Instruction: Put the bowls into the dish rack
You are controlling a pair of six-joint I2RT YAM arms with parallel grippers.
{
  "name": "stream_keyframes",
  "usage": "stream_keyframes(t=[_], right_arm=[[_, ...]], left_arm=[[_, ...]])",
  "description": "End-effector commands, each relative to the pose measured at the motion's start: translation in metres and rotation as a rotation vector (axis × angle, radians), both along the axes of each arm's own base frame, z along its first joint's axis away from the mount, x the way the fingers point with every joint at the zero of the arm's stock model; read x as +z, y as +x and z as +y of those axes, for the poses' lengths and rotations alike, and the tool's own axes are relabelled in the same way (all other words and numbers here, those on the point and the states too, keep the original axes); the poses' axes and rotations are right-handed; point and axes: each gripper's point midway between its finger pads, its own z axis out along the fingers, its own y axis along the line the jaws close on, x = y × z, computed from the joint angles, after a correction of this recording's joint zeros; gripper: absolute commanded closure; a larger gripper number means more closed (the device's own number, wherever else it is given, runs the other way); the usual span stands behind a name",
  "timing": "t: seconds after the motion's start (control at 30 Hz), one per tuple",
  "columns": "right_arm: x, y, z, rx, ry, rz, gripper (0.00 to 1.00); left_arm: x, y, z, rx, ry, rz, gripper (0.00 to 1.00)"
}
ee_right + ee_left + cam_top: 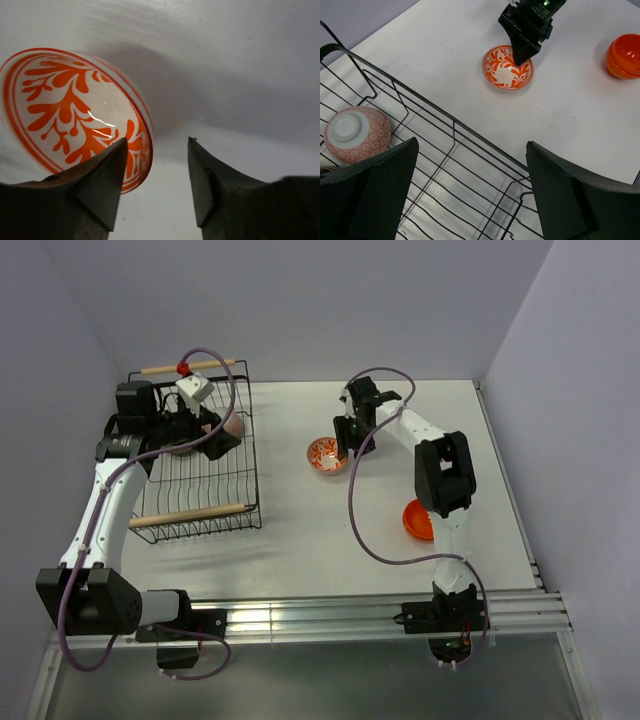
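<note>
Now the left gripper (200,430) is hovering over the rack (200,490) at nine o'clock on the table (300,530), its jaws standing wide open and holding nothing. Below it, a pink speckled bowl (357,134) is lying upside down inside the rack, toward two o'clock of the rack's middle. The right gripper (157,142) is straddling the three-o'clock rim of the patterned bowl (325,454) near the table's centre, one finger over the inside and one outside, still apart and not pinching. An orange bowl (416,521) is sitting at four o'clock from it.
</note>
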Motion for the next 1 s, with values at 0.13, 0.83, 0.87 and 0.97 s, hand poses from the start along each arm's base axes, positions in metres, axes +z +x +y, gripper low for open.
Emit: stream_keyframes(t=[0.13, 0.83, 0.87, 0.97], right_arm=[[0.001, 0.011, 0.013, -0.016, 0.046, -0.017, 0.64], [0.229, -0.013, 0.008, 0.043, 0.59, -0.36, 1.0], [0.234, -0.017, 0.011, 0.057, 0.602, -0.359, 1.0], [0.248, -0.024, 0.016, 0.072, 0.61, -0.386, 1.0]], left_arm=[[0.01, -0.003, -0.007, 0.025, -0.085, -0.002, 0.05], [0.083, -0.008, -0.09, -0.049, -0.426, 0.356, 0.0], [0.089, -0.01, -0.096, -0.067, -0.437, 0.375, 0.0], [0.081, -0.013, -0.114, -0.087, -0.47, 0.498, 0.01]])
